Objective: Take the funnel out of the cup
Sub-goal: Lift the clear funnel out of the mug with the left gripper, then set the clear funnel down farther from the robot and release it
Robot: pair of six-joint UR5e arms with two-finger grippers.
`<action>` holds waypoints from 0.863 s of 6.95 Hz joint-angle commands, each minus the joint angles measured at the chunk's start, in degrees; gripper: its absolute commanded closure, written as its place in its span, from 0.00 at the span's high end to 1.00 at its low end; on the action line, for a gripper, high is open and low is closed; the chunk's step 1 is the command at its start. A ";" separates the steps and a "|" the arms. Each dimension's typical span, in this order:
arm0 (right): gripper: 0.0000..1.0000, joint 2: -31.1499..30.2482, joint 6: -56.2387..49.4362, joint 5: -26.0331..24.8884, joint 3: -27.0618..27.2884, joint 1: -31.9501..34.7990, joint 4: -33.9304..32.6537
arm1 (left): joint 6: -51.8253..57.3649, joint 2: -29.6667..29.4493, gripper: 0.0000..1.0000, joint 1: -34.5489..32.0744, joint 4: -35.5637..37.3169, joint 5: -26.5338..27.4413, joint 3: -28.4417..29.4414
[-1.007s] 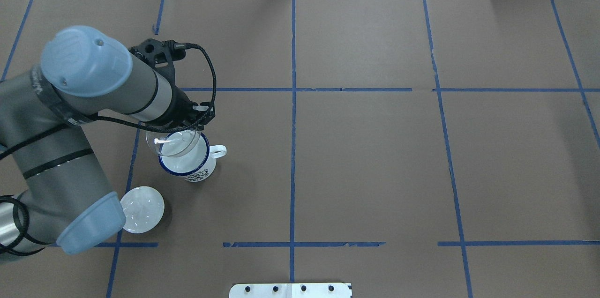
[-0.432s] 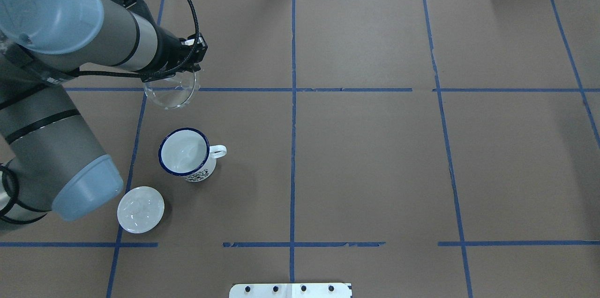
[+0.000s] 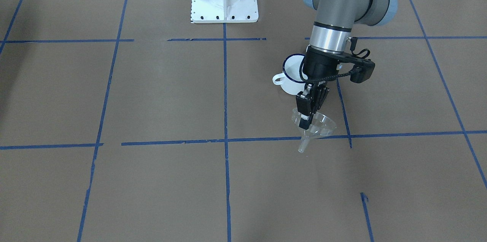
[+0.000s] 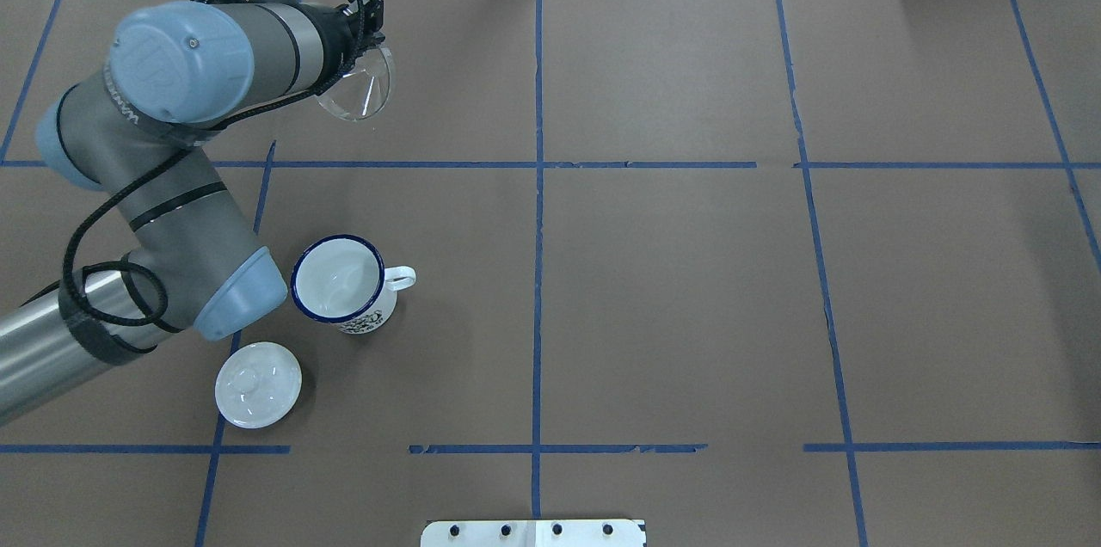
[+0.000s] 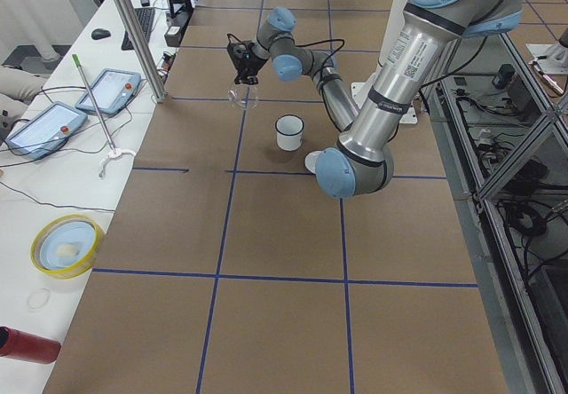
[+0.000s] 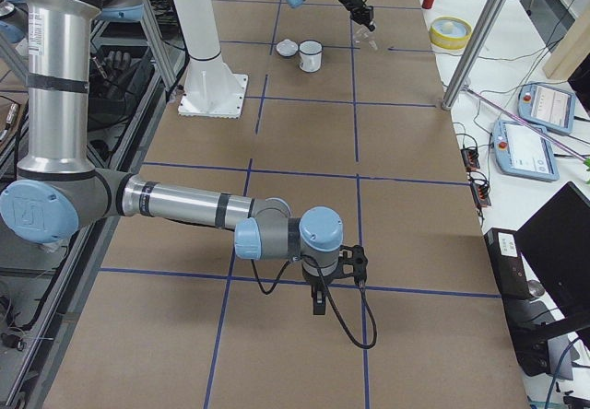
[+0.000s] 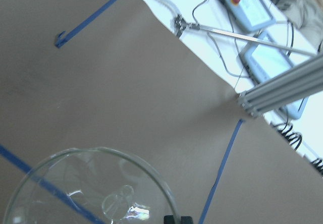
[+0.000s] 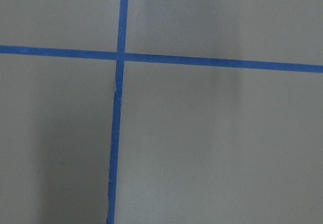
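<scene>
A clear plastic funnel (image 4: 357, 87) with a wide round mouth and a short spout hangs from the left gripper (image 3: 304, 121). Its jaws are clamped on the funnel's rim, one finger inside the mouth and one outside. The funnel is tilted, with its spout slanting down toward the operators' side, over the far part of the brown paper-covered bench (image 4: 671, 272). It is well apart from the white enamel mug (image 4: 337, 280) with the dark blue rim. That mug stands upright nearer the robot, its mouth uncovered and its loop handle pointing toward the bench's middle. A small white domed lid (image 4: 258, 384) lies near the mug, not touching it. The right gripper (image 6: 318, 304) hangs low over a crossing of blue tape lines toward the other end of the bench; I cannot tell whether its jaws are apart or together.
</scene>
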 commanded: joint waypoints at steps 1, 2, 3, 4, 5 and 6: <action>1.00 0.00 0.00 0.00 0.00 0.00 0.00 | -5.57 -6.77 0.00 0.09 -14.62 9.61 20.07; 1.00 0.00 0.00 0.00 0.00 0.00 0.00 | -5.58 -7.15 0.00 0.44 -19.38 9.82 25.39; 1.00 0.00 0.00 0.00 0.00 0.00 0.00 | -5.58 -8.38 0.02 0.61 -22.56 10.95 29.97; 1.00 0.00 0.00 0.00 0.00 0.00 0.00 | -5.49 -8.39 0.07 1.05 -23.21 10.96 31.49; 1.00 0.00 0.00 0.00 0.00 0.00 0.00 | -5.41 -8.39 0.16 1.40 -23.21 10.96 31.51; 1.00 0.00 0.00 0.00 0.00 0.00 0.00 | -5.06 -8.30 0.31 1.58 -23.21 10.96 31.51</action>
